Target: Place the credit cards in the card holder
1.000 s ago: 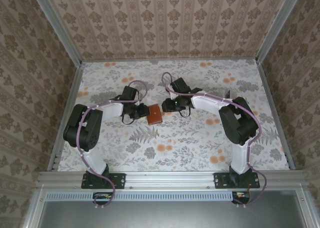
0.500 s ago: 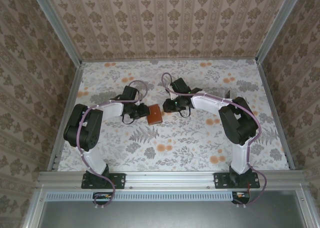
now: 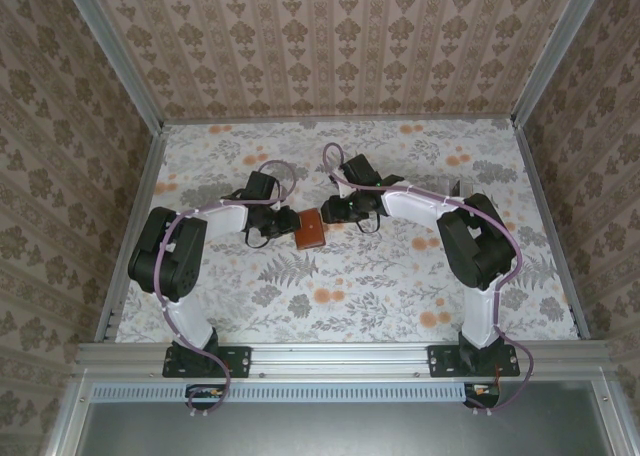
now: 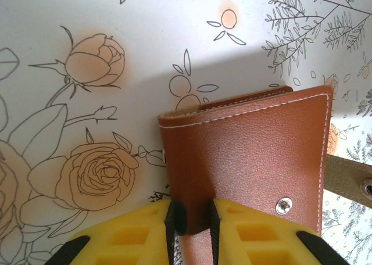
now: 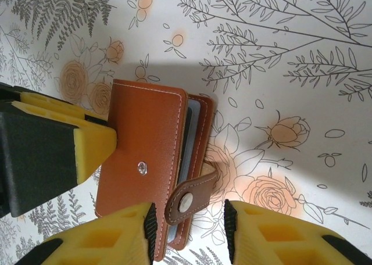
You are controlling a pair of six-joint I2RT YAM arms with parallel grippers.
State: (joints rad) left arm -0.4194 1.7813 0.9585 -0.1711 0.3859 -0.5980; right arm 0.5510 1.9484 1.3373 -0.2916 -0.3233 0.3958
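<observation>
Card holder [image 3: 310,228] folded at mid table [image 3: 350,296], left end effector [image 4: 190,218] clamped on its edge, right end effector [image 5: 189,227] half-open astride the unfastened clasp tab [image 5: 189,198], credit cards [image 5: 189,131] seemingly inside; step judged: closing, next needs tab pressed onto snap [image 5: 142,168].

The table [image 3: 380,296] is being viewed from a fixed camera high above and behind the arm bases, angled down toward the far edge. The left wrist camera is being held close above the table's middle, pointed down past the left gripper [image 4: 190,221] at the card holder [image 4: 250,160]. The right wrist camera is being held slightly farther back, pointed down from the opposite side. The card holder is being shared by all three views, the left gripper by both wrist views
</observation>
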